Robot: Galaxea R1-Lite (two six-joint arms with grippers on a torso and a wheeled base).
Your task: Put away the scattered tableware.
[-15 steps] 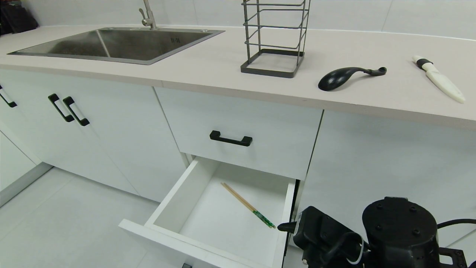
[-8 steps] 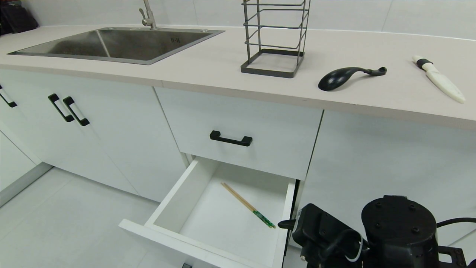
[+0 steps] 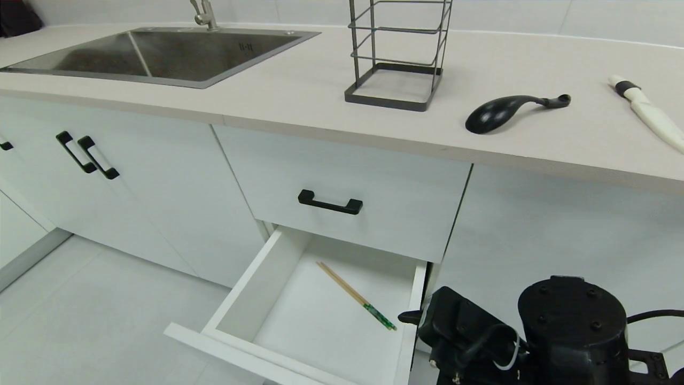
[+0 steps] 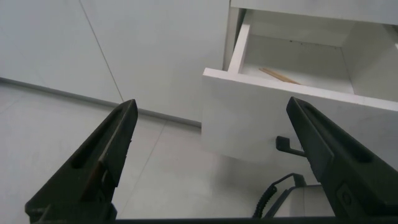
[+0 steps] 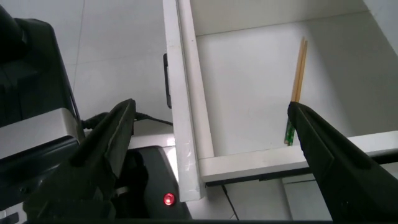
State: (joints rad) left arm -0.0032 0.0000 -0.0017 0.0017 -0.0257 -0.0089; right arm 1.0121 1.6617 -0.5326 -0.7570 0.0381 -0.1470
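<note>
Below, one pair of chopsticks (image 3: 355, 295) lay in the open drawer (image 3: 255, 280); one black spoon (image 3: 502, 111) and one white knife (image 3: 649, 113) lay on the tabletop (image 3: 299, 101). The left pincer (image 4: 211, 107) and right pincer (image 5: 211, 108) both stood spread.

Layout, taken from the wire rack (image 3: 386, 101) on the counter (image 3: 299, 107).
Left of the rack you find the sink (image 3: 160, 53), set into the counter. Right of the rack lies the spoon (image 3: 499, 110), and farther right the knife (image 3: 649, 113). Below the rack sits a closed drawer (image 3: 374, 176); beneath that, the open drawer (image 3: 251, 291) holds the chopsticks (image 3: 355, 295), toward its right side.
</note>
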